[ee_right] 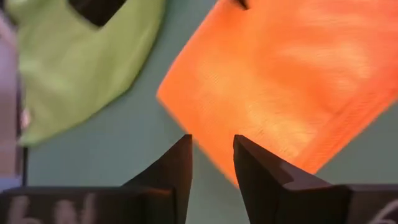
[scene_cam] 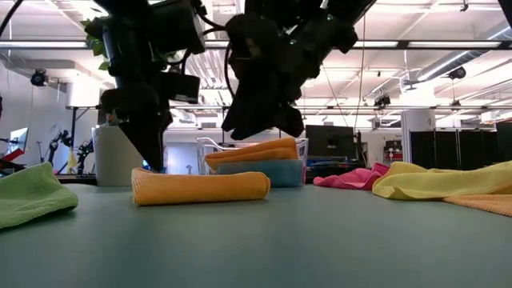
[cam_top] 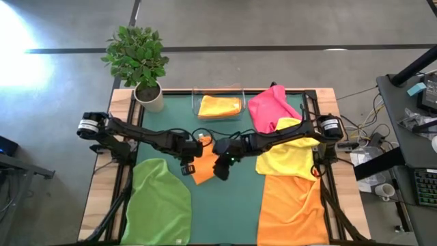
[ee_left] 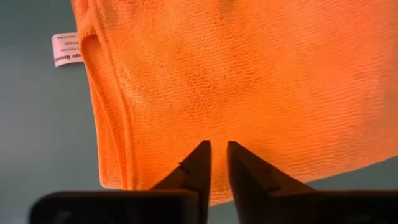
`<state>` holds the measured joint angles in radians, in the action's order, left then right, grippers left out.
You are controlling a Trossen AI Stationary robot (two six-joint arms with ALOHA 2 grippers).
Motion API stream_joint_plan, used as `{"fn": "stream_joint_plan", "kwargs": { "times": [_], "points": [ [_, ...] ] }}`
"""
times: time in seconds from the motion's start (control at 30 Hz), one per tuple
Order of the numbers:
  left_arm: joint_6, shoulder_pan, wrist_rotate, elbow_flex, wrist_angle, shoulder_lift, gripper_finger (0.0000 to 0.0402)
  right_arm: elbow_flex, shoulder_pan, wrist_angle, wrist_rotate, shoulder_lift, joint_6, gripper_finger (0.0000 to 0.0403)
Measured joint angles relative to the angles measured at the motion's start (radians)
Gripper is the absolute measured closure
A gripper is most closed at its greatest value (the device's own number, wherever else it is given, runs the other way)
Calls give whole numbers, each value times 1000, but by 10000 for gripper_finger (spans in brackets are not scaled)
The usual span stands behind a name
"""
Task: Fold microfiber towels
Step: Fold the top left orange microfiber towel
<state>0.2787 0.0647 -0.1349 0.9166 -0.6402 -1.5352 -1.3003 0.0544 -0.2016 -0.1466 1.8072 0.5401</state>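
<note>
Step in hand: folding orange towel [cam_top: 203,166], folded, flat at surface [cam_top: 225,212] centre.
Left gripper [ee_left: 219,163] above towel, fingers nearly closed, nothing between them.
Right gripper [ee_right: 211,163] just beside towel edge, part open, empty.
Next, by judgement: regrip fold edge, finish fold or move to tray [cam_top: 199,104].

Folded towel [cam_top: 203,167] mid-table between 2 grippers, tray [cam_top: 219,106] behind, spread towels [cam_top: 162,205] either side.
</note>
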Motion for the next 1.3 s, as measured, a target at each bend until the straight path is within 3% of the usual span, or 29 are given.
{"fn": "stream_joint_plan", "kwargs": {
  "times": [0.1, 0.47, 0.8, 1.13, 1.3],
  "points": [
    [-20, -9, -8, -19, 18, 0, 396, 1, -1, 9, 70, 8, 51, 307],
    [-18, -72, -25, -114, 155, 0, 392, 1, -6, 30, 72, 93, 255, 354],
    [4, -71, 139, -195, 292, -1, 392, -4, -49, -26, 62, 168, 379, 356],
    [4, -68, 224, -184, 299, 1, 392, 0, -133, -242, 105, 95, 240, 355],
    [-1, -61, 229, -163, 307, 79, 392, 2, -159, -339, 102, 78, 112, 355]
  ]
}}
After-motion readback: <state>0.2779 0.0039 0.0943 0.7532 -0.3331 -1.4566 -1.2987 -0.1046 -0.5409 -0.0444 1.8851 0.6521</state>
